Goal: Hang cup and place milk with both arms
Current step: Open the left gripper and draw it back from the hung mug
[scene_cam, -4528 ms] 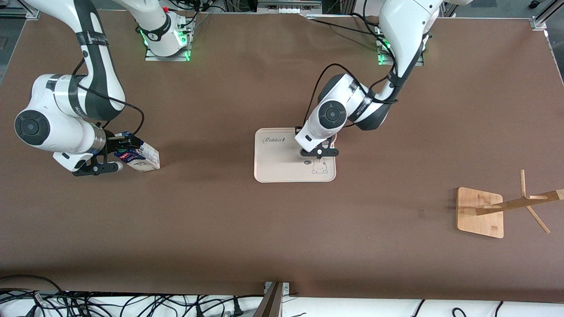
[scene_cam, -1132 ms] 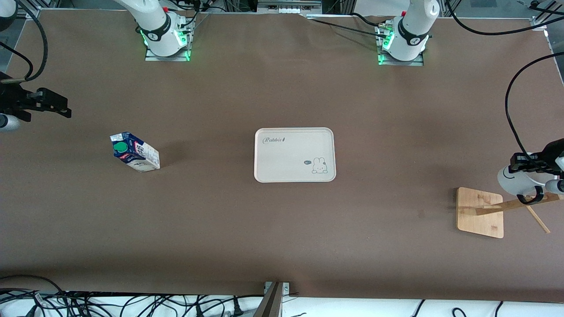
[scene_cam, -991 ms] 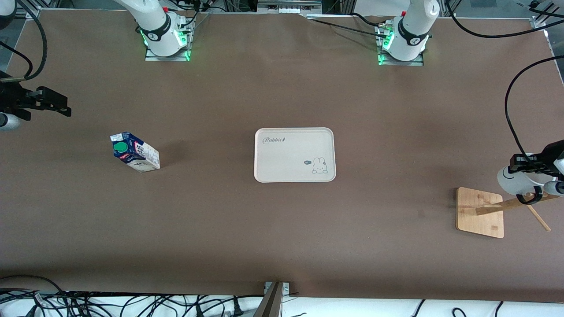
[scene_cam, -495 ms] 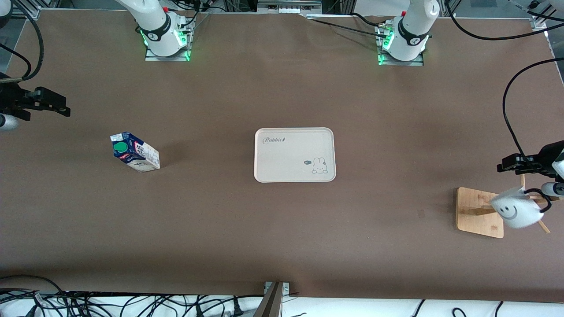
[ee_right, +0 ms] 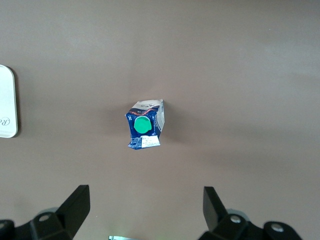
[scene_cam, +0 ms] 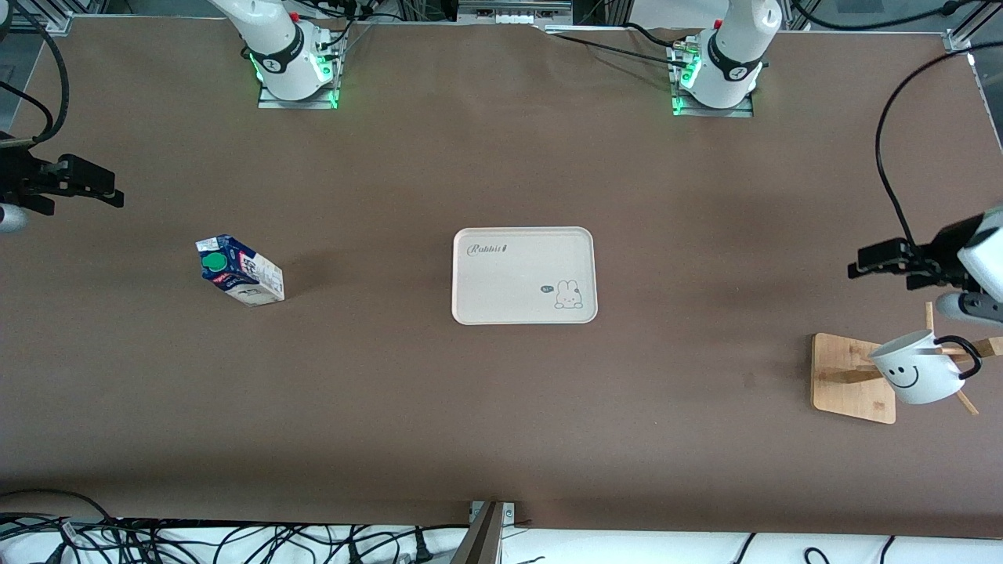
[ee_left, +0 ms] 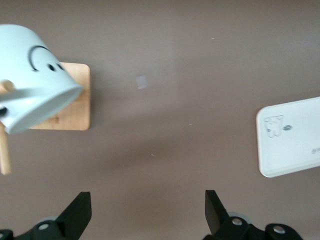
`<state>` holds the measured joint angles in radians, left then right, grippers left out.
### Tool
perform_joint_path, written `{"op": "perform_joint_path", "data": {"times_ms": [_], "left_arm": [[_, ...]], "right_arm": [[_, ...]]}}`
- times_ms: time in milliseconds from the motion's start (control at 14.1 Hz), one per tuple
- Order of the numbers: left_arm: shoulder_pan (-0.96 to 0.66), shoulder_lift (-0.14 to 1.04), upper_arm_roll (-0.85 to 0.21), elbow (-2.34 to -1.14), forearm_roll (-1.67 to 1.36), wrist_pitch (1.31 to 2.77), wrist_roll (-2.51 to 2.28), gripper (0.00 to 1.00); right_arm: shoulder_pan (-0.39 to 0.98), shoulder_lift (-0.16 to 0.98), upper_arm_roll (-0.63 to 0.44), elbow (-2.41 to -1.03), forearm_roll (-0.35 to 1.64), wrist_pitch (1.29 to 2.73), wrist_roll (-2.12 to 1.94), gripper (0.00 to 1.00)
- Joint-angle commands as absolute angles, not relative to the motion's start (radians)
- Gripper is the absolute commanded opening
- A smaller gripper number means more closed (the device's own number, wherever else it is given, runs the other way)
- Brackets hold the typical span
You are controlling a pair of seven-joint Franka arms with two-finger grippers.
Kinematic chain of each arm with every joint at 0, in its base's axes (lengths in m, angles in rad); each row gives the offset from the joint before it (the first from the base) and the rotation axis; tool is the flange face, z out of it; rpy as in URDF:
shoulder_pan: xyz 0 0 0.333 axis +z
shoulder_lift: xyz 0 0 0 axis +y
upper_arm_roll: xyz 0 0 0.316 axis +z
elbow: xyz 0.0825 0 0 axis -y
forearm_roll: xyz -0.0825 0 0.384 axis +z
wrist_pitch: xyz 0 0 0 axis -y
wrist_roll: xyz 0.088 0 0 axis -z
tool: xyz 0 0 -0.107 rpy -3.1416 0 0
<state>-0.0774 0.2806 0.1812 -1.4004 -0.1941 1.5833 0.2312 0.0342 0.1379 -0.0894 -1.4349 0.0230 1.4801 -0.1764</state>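
Observation:
The cup (scene_cam: pixel 915 376), a white mug with a black smiley face, hangs tilted by its black handle on a peg of the wooden rack (scene_cam: pixel 852 380). It also shows in the left wrist view (ee_left: pixel 35 75). My left gripper (scene_cam: pixel 862 264) is open and empty, up over the table beside the rack; its open jaws show in the left wrist view (ee_left: pixel 147 212). The milk (scene_cam: pixel 239 271) stands on the table toward the right arm's end, green cap up. My right gripper (scene_cam: pixel 110 194) is open and empty, high above the carton (ee_right: pixel 145 125).
A cream tray (scene_cam: pixel 523 235) with a rabbit drawing lies flat at mid-table; its corner shows in the left wrist view (ee_left: pixel 295 145) and its edge in the right wrist view (ee_right: pixel 7 105). Cables run along the table edge nearest the front camera.
My left gripper let go of the cup, which now hangs on the rack peg, and drew up and away from the rack. My right gripper has risen well up.

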Motion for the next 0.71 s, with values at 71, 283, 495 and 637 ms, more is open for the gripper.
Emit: {"op": "perform_joint_path", "data": {"times_ms": [71,283,495,637], "left_arm": [[-0.014,0.154,0.025,-1.483,-0.060,1.543,0.172,1.00],[0.098,0.106,-0.071,-1.557,-0.052,1.514,0.172,1.00],[0.107,0.081,-0.074,-1.600,-0.026,1.523,0.161,1.00],[0.091,0.051,-0.078,-1.633,0.017,1.555,0.103,1.00]], "right_arm": [[-0.005,0.143,-0.064,-1.408,0.006,1.444,-0.183,1.00],[-0.005,0.141,-0.064,-1.410,0.005,1.416,-0.179,1.00],[-0.003,0.140,-0.061,-1.413,-0.032,1.416,-0.175,1.00],[-0.002,0.140,-0.020,-1.414,-0.142,1.420,-0.169,1.00]]}}
